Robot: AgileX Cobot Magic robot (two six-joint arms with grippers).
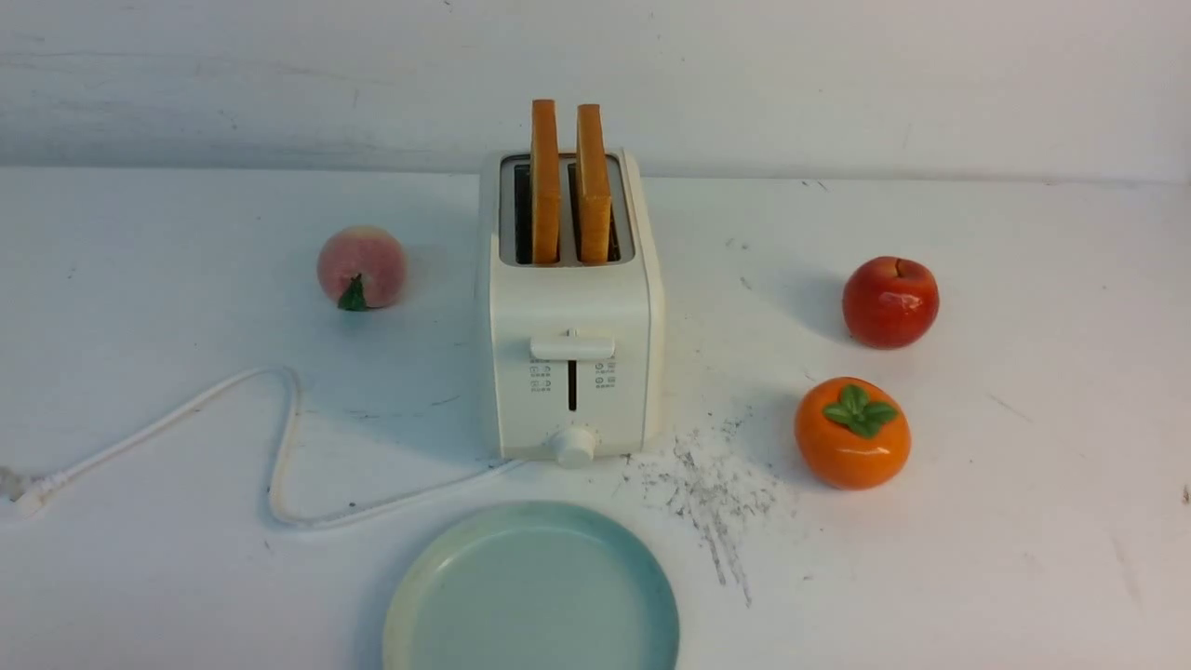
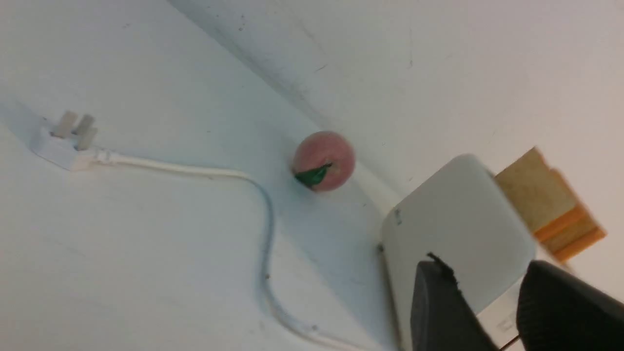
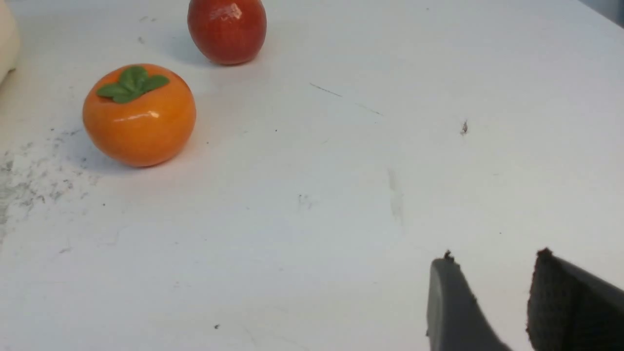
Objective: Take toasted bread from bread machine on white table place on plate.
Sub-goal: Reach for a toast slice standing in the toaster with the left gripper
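From the front, two slices of toasted bread (image 1: 568, 181) stand upright in the slots of the bread machine (image 1: 572, 372), mid-bench (image 1: 1023, 521), with the plate (image 1: 530, 596) just before it. Left wrist view: the left hand (image 2: 482, 278) is spread and holds nothing, the machine beyond it. Right wrist view: the right hand (image 3: 492, 263) is spread too, over bench, well apart from an orange persimmon (image 3: 139, 117).

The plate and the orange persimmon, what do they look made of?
The plate looks like glazed ceramic: smooth blue-green surface, soft sheen. The persimmon seems fake, perhaps glazed ceramic or hard plastic: sharp glossy highlights, moulded green leaves.
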